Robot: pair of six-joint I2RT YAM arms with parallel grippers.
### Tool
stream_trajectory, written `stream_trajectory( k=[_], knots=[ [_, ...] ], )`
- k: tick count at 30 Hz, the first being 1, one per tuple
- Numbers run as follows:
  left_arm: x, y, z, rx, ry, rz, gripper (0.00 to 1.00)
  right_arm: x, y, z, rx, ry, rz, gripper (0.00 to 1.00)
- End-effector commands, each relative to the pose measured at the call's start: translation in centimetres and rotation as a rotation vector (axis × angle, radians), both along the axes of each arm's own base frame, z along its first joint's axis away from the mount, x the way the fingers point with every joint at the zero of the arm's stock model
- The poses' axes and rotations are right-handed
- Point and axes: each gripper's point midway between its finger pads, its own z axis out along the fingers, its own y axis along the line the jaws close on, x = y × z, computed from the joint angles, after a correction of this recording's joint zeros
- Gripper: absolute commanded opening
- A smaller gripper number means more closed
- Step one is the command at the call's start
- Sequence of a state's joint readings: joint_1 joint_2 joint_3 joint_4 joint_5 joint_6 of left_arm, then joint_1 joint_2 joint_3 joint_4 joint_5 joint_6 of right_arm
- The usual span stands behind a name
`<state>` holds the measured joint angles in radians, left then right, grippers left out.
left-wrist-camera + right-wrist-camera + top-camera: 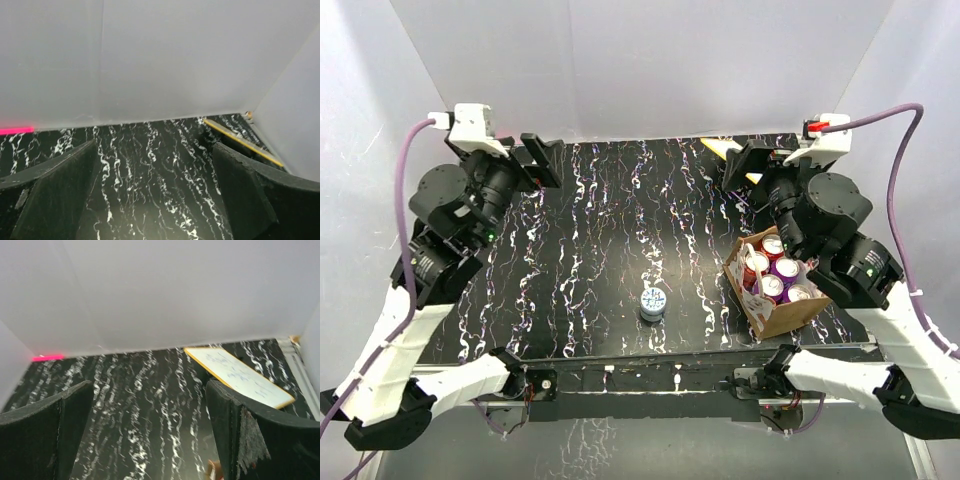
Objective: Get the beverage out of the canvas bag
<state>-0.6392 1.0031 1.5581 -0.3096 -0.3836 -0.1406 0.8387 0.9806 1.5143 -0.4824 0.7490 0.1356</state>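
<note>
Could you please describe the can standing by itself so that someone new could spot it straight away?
Look at the black marbled table and find the middle of its near half. There a single small can stands upright with bare tabletop all round it. Unlike the red and purple cans packed together in the canvas bag to the right, it has a pale bluish-white top and sits alone.

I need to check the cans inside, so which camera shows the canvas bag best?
Top external: the canvas bag stands open at the table's right, can tops visible inside. The left wrist view misses it; the right wrist view has only a brownish scrap at its bottom edge, possibly the bag.
</note>
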Motion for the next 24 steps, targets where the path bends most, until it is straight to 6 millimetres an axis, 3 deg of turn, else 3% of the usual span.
stream_trajectory(
  k=[1,7,12,19,24],
  knots=[
    [1.5,0.4,-1.8,-0.007,0.011,0.038,0.97,0.2,-2.3,-2.6,-0.005,0.075,-0.035,0.98],
    [3.5,0.4,-6.7,0.021,0.074,0.067,0.97,0.1,-6.2,-7.8,-0.045,0.224,-0.134,0.98],
    [4.3,-0.9,-10.6,0.036,0.12,0.029,0.97,-0.7,-8.6,-12.6,-0.014,0.365,-0.204,0.98],
    [4.3,-4.3,-14.6,0.036,0.165,-0.095,0.97,-1.9,-8.6,-19.7,0.064,0.587,-0.197,0.98],
    [3.9,-6.6,-16.1,0.05,0.174,-0.172,0.97,-3.1,-9.5,-22.8,0.111,0.681,-0.27,0.92]
  ],
)
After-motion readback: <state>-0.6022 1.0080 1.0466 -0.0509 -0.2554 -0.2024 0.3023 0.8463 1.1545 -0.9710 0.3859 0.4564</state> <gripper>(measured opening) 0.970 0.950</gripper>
